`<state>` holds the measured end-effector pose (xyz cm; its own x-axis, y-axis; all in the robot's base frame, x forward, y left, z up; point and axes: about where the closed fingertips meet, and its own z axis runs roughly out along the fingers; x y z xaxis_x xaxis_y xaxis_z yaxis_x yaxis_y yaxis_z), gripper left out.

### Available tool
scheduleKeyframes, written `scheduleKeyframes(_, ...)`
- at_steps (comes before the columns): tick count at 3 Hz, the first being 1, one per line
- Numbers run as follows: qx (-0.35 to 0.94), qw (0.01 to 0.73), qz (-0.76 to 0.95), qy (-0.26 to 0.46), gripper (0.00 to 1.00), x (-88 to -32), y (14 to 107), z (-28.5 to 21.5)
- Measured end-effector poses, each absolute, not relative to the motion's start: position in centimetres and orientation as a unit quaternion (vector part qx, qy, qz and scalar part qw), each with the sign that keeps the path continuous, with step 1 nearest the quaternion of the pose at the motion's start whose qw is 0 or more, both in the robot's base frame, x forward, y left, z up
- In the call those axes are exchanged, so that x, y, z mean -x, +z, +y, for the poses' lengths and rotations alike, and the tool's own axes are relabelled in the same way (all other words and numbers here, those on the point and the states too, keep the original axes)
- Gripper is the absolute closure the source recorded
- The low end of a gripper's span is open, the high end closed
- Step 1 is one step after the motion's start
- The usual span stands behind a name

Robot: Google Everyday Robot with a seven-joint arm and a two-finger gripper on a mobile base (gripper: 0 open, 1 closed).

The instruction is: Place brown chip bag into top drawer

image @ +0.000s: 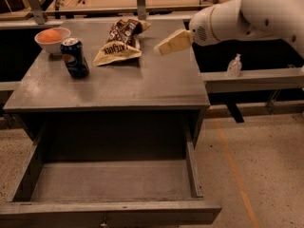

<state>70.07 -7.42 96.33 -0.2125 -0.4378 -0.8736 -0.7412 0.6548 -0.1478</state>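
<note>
The brown chip bag (119, 42) lies flat on the grey cabinet top (142, 82), towards the back and about mid-width. Its foil is crinkled. The upper part is dark brown with pale markings and points to the rear. The lower part is tan-cream with brown lettering and fans out towards the front left. It sits well behind and above the top drawer (114, 180), which is pulled out at the cabinet's front and shows a flat grey bottom, low sides and a front panel.

Just left of the bag a blue Pepsi can (75, 57) stands upright, apart from it. Behind the can is a white bowl (53, 43) holding an orange (49, 35).

To the bag's right, near it but not touching, the gripper (172, 42) hangs over the rear right part of the top. It is a cream wedge pointing left towards the bag, on the end of the white arm (251, 13). From this side I cannot tell whether it is parted or closed. Nothing shows in its grasp.

A small clear bottle (233, 65) stands on the ledge to the right of the cabinet.
</note>
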Motion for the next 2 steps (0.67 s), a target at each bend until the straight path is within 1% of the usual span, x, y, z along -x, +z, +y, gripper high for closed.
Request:
scheduleKeyframes(1,0.369,0.471,0.783,0.168,0.00,-74.1,93.0,-2.2)
scheduleKeyframes(2,0.373,0.461,0.782,0.192,0.00,-75.7,91.2,2.0)
